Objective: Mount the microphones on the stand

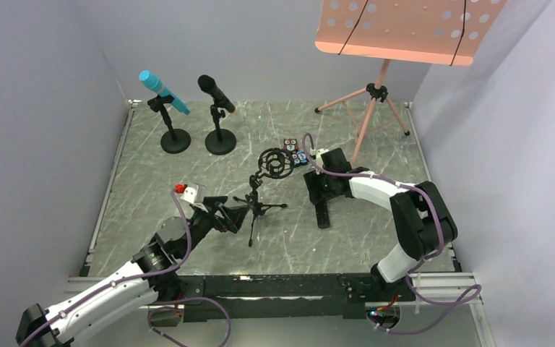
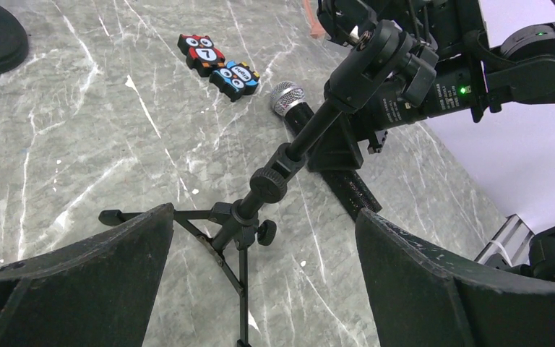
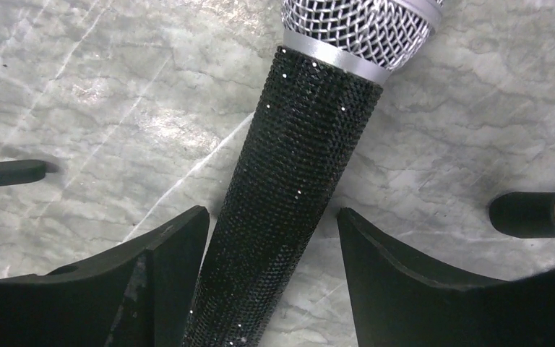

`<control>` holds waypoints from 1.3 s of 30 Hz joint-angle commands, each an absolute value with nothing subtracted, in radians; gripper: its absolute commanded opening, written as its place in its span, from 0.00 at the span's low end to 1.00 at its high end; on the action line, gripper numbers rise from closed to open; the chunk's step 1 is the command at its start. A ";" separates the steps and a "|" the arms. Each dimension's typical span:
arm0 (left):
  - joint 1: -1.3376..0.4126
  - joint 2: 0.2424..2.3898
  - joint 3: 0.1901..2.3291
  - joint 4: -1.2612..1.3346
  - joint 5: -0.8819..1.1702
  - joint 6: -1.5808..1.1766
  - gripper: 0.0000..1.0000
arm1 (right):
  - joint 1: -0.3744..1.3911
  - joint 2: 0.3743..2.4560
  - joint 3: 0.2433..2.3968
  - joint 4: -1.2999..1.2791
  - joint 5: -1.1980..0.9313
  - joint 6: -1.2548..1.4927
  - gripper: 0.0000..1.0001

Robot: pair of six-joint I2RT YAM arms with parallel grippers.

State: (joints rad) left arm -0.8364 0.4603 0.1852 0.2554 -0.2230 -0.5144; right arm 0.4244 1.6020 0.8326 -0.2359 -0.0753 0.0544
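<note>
Lying flat on the grey marbled bench (image 3: 79, 94), the black microphone with the silver mesh head (image 3: 289, 195) sits between the right fingers (image 3: 419, 282), which are spread either side of its body, unclamped. The left fingers (image 2: 79, 282) gape wide, framing the small tripod stand (image 2: 267, 184). The light blue microphone (image 1: 163, 92) and the all-black microphone (image 1: 217, 93) rest in rear stands.

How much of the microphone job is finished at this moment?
Done: the light blue microphone and the black microphone sit on their stands. In hand: the open right gripper straddles the mesh-head microphone lying on the table; the open left gripper flanks the tripod stand. Left: lifting and mounting it.
</note>
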 commanded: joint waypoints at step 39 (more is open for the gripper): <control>-0.937 1.298 1.076 0.368 0.364 -0.595 0.99 | -0.030 0.982 0.871 -0.372 -1.393 -0.284 0.11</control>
